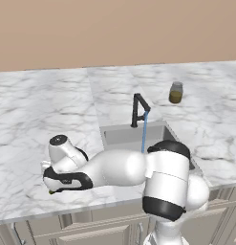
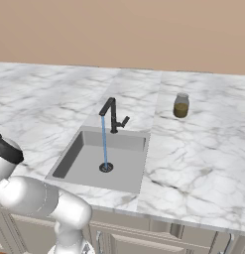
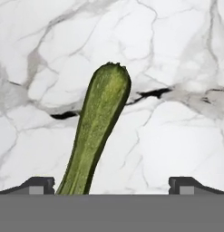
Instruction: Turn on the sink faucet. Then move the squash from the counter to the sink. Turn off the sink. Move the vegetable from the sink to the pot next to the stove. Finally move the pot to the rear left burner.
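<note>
Squash (image 3: 97, 136) lying on counter (image 3: 177, 136) between wide-spread jaws of gripper (image 3: 111, 185) (no contact); faucet (image 2: 112, 114) running into sink (image 2: 121, 163).

Two base cameras are looking forward and down from behind the arm, sharing the rectangular grey metal sink (image 1: 120, 135) (image 2: 84, 163); the hand camera is hovering close above the white grey-veined marble counter (image 3: 177, 136).

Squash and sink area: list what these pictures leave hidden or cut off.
- squash: hand view, its near end runs off the bottom edge between the open gripper tips; its full length is unknown.
- squash in the left base view: the arm's hand covers all but a green sliver.
- sink: left base view, the arm hides the drain and front basin.
- sink faucet: handle too small to read.
</note>
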Motion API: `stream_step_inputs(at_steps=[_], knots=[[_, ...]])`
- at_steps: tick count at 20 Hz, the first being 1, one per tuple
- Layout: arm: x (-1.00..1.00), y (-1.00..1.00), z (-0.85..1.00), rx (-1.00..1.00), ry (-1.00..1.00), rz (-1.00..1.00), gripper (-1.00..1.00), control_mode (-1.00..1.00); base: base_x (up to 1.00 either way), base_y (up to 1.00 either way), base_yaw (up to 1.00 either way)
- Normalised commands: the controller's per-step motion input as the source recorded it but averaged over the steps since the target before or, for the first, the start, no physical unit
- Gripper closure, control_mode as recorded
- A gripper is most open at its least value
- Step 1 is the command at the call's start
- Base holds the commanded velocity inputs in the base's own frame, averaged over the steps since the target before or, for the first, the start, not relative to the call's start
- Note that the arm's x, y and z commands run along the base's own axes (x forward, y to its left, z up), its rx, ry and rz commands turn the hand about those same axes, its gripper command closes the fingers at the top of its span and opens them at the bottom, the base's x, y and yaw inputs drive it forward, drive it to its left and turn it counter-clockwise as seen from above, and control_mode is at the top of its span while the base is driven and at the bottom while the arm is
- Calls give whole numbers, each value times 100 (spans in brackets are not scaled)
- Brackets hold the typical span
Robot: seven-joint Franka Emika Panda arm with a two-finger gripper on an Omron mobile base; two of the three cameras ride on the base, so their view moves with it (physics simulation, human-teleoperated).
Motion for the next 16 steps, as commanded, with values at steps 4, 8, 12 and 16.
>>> stream_step_inputs(at_steps=[4,8,12,16], knots=[[15,5,-19,0,5,-9,-100,-100,0,0,0],[17,4,-16,0,3,-2,-100,-100,0,0,0],[27,4,-12,0,2,0,-100,-100,0,0,0],[25,8,-18,0,3,0,-100,-100,0,0,0]])
